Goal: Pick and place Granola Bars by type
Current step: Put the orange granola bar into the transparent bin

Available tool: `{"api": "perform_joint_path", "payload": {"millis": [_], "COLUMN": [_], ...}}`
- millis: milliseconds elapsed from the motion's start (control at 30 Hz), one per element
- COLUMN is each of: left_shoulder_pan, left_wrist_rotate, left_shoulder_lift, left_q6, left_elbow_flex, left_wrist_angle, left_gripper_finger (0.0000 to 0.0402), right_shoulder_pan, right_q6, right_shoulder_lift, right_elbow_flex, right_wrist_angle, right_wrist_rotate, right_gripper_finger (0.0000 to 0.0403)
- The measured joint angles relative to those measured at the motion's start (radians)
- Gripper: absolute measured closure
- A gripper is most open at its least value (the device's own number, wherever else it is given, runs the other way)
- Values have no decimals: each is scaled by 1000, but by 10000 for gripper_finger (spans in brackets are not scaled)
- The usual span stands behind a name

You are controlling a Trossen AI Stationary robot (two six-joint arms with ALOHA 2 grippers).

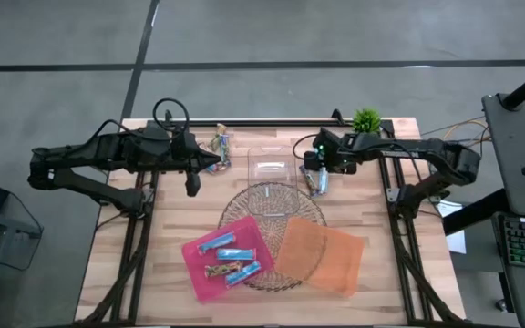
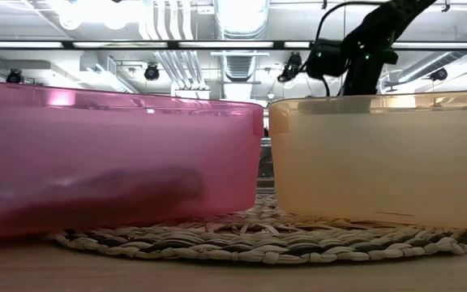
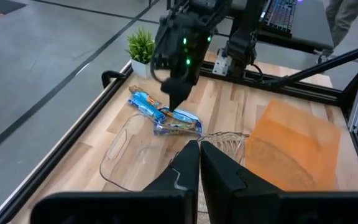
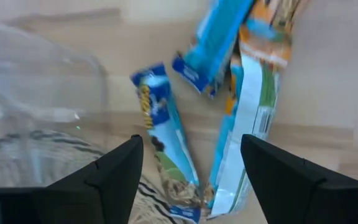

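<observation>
While the left arm waits with fingers pressed together, right arm angled down, fingers wide over granola bars.

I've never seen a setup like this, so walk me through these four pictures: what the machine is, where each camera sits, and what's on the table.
Two dark robot arms work at a wooden table. One picture looks straight down, one sits at table height, and one rides on each wrist. A pink tray holds several wrapped granola bars; the orange tray beside it looks empty. Both rest on a round woven mat, next to a clear plastic box. The right gripper hangs open above a few bars, holding nothing. The left gripper is shut and empty. More bars lie near the far edge.
</observation>
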Motion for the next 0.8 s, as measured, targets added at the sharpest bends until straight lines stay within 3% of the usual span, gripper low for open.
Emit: {"api": "perform_joint_path", "payload": {"millis": [200,500,800], "left_shoulder_pan": [0,0,0], "left_wrist_rotate": [0,0,0], "left_shoulder_lift": [0,0,0], "left_q6": [-9,-19,-26], "left_elbow_flex": [0,0,0], "left_wrist_angle": [0,0,0], "left_gripper_finger": [402,402,402], "right_shoulder_pan": [0,-2,-2], "right_q6": [16,-40,-39], "right_shoulder_lift": [90,212,300], "right_elbow_flex": [27,154,177], "right_wrist_angle": [-52,-225,-233], "right_wrist_rotate": [-31,14,14], "right_gripper_finger": [152,154,159]}}
